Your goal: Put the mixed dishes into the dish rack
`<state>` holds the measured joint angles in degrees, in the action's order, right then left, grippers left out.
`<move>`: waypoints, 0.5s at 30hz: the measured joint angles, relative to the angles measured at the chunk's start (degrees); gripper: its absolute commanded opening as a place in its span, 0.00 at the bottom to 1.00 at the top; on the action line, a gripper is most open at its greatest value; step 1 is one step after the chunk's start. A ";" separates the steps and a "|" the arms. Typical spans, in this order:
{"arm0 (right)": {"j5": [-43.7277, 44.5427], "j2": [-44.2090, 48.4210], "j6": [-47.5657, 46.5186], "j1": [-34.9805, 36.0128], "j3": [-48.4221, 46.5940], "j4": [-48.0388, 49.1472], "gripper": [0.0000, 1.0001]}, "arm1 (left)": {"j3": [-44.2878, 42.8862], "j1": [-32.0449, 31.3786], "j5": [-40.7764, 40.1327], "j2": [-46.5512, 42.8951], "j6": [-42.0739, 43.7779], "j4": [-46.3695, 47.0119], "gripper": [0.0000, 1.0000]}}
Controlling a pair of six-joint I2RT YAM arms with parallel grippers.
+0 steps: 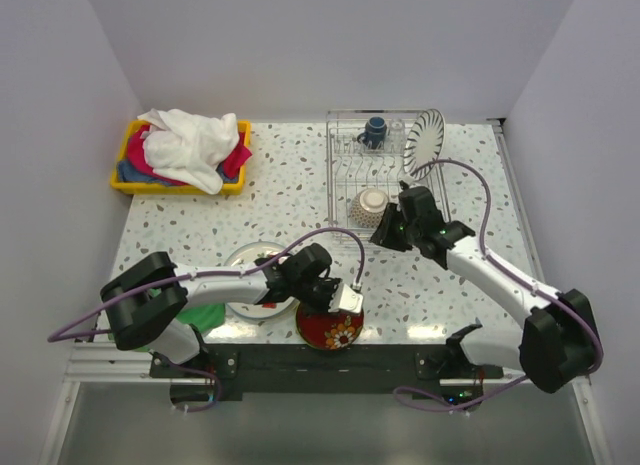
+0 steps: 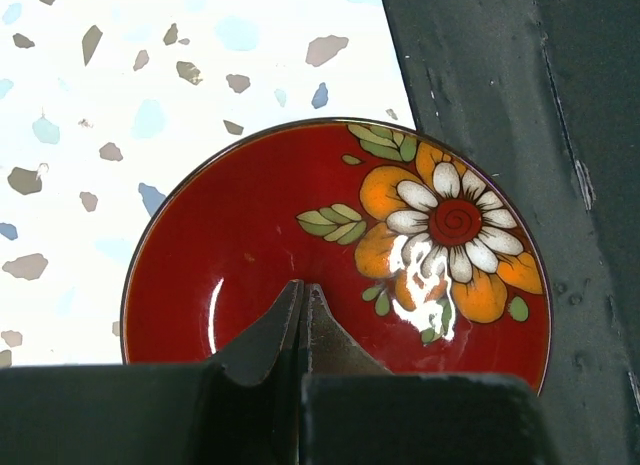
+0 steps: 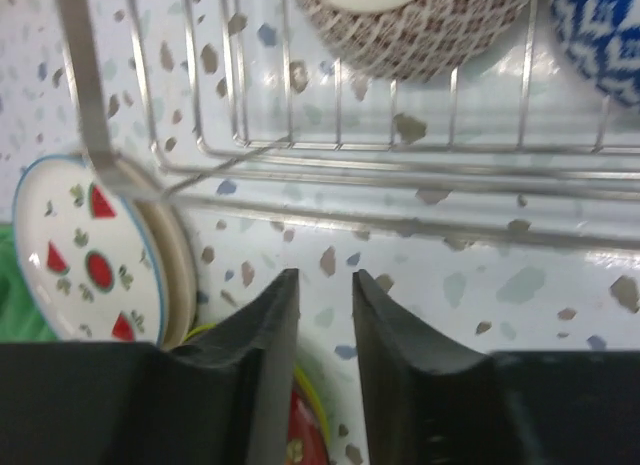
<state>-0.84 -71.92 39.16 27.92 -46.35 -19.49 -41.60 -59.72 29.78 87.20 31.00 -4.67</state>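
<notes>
The red floral plate (image 1: 330, 330) lies flat at the table's near edge. It fills the left wrist view (image 2: 340, 245). My left gripper (image 1: 345, 300) hangs just over it, jaws shut on nothing (image 2: 303, 285). The dish rack (image 1: 340, 175) stands at the back. It holds the striped white plate (image 1: 424, 142) upright, the dark blue mug (image 1: 375, 132) and the upturned beige-brown bowl (image 1: 371, 205). My right gripper (image 1: 385, 232) is at the rack's front edge, jaws a little apart and empty (image 3: 325, 280). The right wrist view shows the rack wires (image 3: 400, 150), the beige-brown bowl (image 3: 420, 25) and the blue-white bowl (image 3: 600, 35).
A white plate with watermelon slices (image 1: 255, 275) lies under my left arm and also shows in the right wrist view (image 3: 90, 250). A green cloth (image 1: 205, 317) lies beside it. The yellow bin (image 1: 130, 180) of cloths sits at the back left. A dark rail (image 2: 500, 85) runs along the table's near edge.
</notes>
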 measured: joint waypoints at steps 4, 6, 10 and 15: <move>-3.82 7.67 1.01 2.91 2.49 -5.27 0.45 | 0.00 -0.20 -0.31 0.15 -0.37 0.52 0.00; -5.05 10.05 2.08 4.09 4.26 -7.61 0.47 | -0.04 -0.35 -0.59 0.33 -0.46 0.87 0.00; -6.47 10.16 4.81 5.60 8.72 -9.33 0.61 | -0.31 -0.42 -0.61 0.98 -1.05 1.90 0.00; -7.96 9.94 7.37 8.39 12.11 -10.71 0.61 | -0.68 -0.66 -0.68 1.68 -1.86 3.08 0.00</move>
<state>-8.80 -61.98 46.52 36.32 -34.24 -30.20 -42.28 -60.38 29.10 88.88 29.15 -1.58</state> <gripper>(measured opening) 0.608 0.016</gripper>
